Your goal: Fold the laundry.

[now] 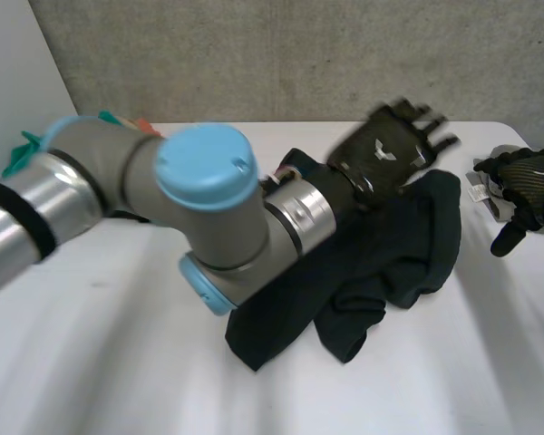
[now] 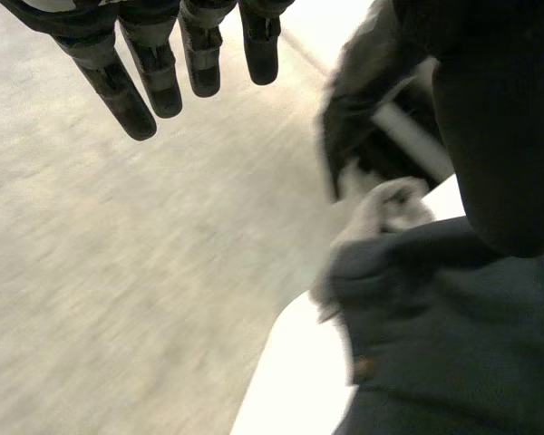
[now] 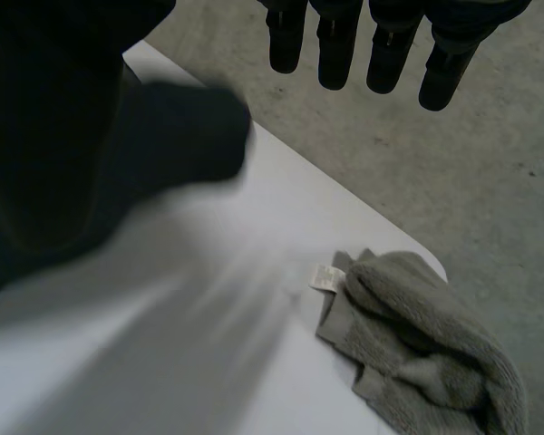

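My left hand [image 1: 394,140] hovered over dark garment [image 1: 372,263], fingers straight, holding nothing; my right hand [image 1: 524,188] spread, empty, near grey towel [image 3: 426,353] at table [image 1: 100,362] corner.

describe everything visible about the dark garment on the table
The dark garment is a soft, matte, near-black cloth, lying crumpled and unfolded on the white table, right of centre. It bunches into thick folds, with one lobe pointing toward the near edge. The left hand, fingers straight, hangs over its far side; it does not touch the cloth.
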Controlling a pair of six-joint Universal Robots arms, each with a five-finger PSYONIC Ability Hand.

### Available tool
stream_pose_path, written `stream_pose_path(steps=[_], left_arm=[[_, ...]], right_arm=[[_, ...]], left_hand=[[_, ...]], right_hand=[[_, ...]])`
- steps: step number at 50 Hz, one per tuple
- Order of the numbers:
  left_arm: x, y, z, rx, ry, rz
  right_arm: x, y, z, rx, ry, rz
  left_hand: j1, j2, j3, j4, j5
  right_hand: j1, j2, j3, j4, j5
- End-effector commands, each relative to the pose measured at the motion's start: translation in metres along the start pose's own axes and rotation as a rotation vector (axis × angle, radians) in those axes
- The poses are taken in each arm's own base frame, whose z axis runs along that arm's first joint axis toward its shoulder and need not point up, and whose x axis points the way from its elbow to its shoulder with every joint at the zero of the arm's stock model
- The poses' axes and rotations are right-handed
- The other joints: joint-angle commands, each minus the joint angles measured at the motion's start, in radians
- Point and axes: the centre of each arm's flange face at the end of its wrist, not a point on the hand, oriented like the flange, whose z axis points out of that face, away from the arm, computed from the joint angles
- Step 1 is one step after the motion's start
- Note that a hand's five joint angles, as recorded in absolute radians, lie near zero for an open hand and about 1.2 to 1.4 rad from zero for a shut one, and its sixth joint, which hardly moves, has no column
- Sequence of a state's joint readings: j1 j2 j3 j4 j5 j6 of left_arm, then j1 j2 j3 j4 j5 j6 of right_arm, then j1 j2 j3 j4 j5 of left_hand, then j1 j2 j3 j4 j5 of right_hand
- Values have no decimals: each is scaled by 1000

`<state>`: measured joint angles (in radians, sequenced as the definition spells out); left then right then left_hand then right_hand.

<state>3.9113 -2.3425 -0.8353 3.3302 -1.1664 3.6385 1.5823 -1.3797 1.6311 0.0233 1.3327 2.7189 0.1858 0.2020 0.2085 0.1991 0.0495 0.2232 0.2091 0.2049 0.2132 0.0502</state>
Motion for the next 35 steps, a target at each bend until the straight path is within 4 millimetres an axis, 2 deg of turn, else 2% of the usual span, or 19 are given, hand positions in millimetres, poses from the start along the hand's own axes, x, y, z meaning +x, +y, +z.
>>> stream_pose_path(steps=[1,3,4,6,7,10,11,14,15,22,27,35], left_arm=[[-61,-7,-45,-221,-306,-57],[-67,-2,-58,-284,-356,-87],[-72,4,-72,-350,-397,-122],[-72,12,-87,-423,-428,-168],[-69,19,-99,-482,-446,-210],[-59,30,-116,-561,-443,-287],[-49,38,-124,-603,-427,-338],[-34,47,-134,-648,-397,-408],[-24,51,-138,-669,-371,-442],[20,61,-133,-692,-262,-488],[31,70,-118,-688,-275,-459],[48,78,-91,-662,-280,-424]], right_arm=[[-28,-23,-14,86,-136,-81],[-36,-28,-17,117,-177,-116],[-44,-33,-20,154,-224,-161],[-53,-37,-22,188,-272,-213],[-61,-40,-22,219,-317,-259],[-72,-43,-19,261,-373,-330],[-78,-42,-15,272,-401,-375],[-80,-39,-6,262,-418,-429],[-81,-36,0,246,-432,-466],[-84,-16,27,165,-481,-604],[-81,4,42,102,-496,-681],[-81,35,60,45,-514,-685]], left_hand=[[-11,-27,-34,-25,-50],[-11,-27,-34,-25,-50],[-11,-27,-34,-25,-50],[-11,-27,-34,-25,-50],[-11,-27,-34,-25,-50],[-11,-27,-34,-25,-50],[-11,-27,-34,-25,-50],[-11,-27,-34,-25,-50],[-11,-27,-34,-25,-50],[-11,-27,-34,-25,-50],[-11,-27,-34,-25,-50],[-11,-27,-34,-25,-50]], right_hand=[[-49,-35,-30,-39,-50],[-49,-35,-30,-39,-50],[-49,-35,-30,-39,-50],[-49,-35,-30,-39,-50],[-49,-35,-30,-39,-50],[-49,-35,-30,-39,-50],[-49,-35,-30,-39,-50],[-49,-35,-30,-39,-50],[-49,-35,-30,-39,-50],[-49,-35,-30,-39,-50],[-49,-35,-30,-39,-50],[-49,-35,-30,-39,-50]])
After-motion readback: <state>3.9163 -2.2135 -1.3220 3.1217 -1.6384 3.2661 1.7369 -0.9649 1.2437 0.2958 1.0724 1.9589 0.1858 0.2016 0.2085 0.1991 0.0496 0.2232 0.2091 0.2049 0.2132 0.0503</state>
